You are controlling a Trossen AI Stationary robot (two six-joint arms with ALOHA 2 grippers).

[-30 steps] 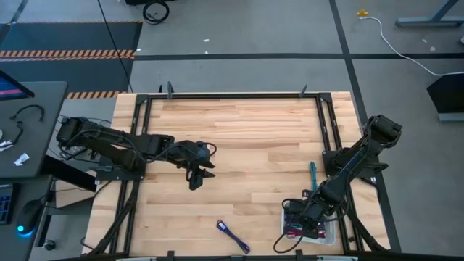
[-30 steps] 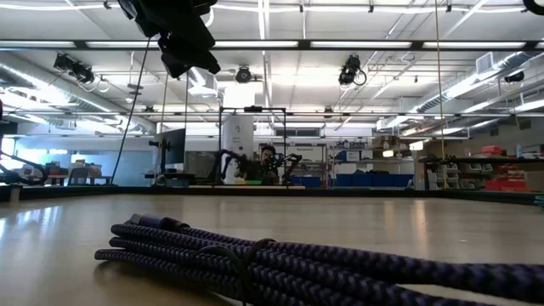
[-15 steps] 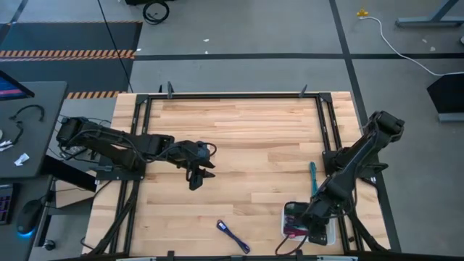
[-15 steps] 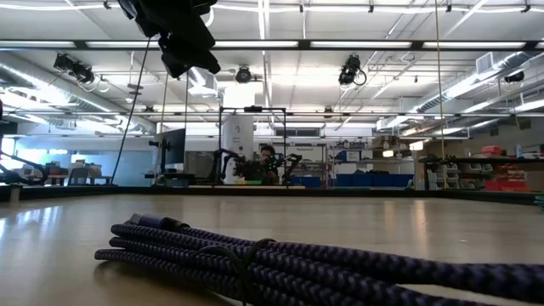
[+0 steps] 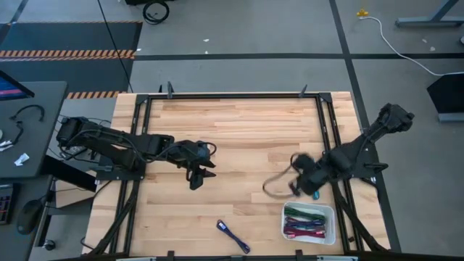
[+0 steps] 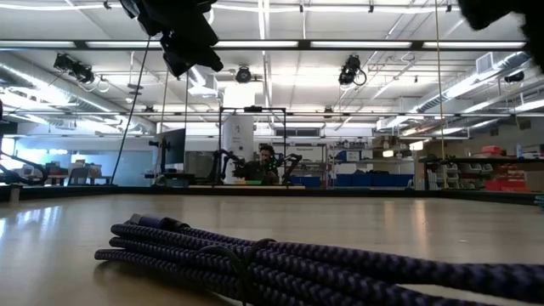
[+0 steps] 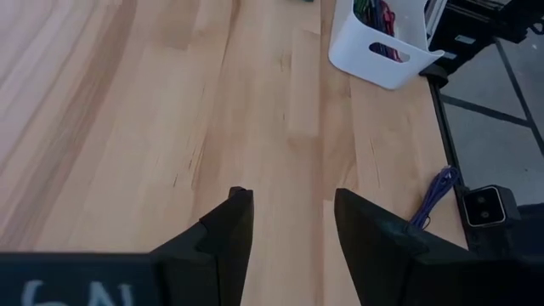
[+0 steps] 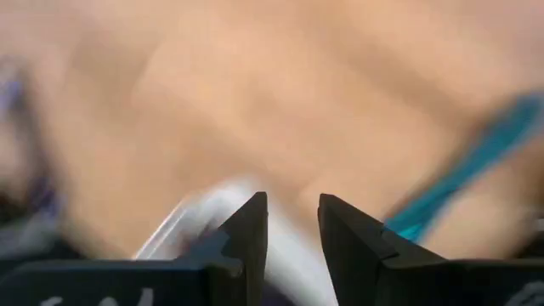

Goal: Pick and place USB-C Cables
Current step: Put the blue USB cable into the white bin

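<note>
A purple-blue cable bundle [image 5: 233, 235] lies flat on the table near its front edge and fills the foreground of the low view [image 6: 297, 263]. A teal cable [image 8: 476, 166] lies on the wood beside the white bin [image 5: 308, 224], which holds several coloured cables. In the high view my right arm covers most of the teal cable. My right gripper [image 5: 293, 181] is open and empty, blurred by motion, above the table on the far side of the bin. My left gripper [image 5: 197, 176] is open and empty, hovering over bare wood left of the table's middle.
Black frame rails [image 5: 328, 130] run along the table's sides and back edge. The white bin also shows far off in the left wrist view [image 7: 382, 51]. Bare wood lies between the two grippers. A person sits in the room behind the table [image 6: 269, 157].
My right gripper has swung quickly from over the white bin toward the table's far edge and a little left, and is now blurred above the wood beyond the bin. The bin and the purple-blue cable have stayed put.
</note>
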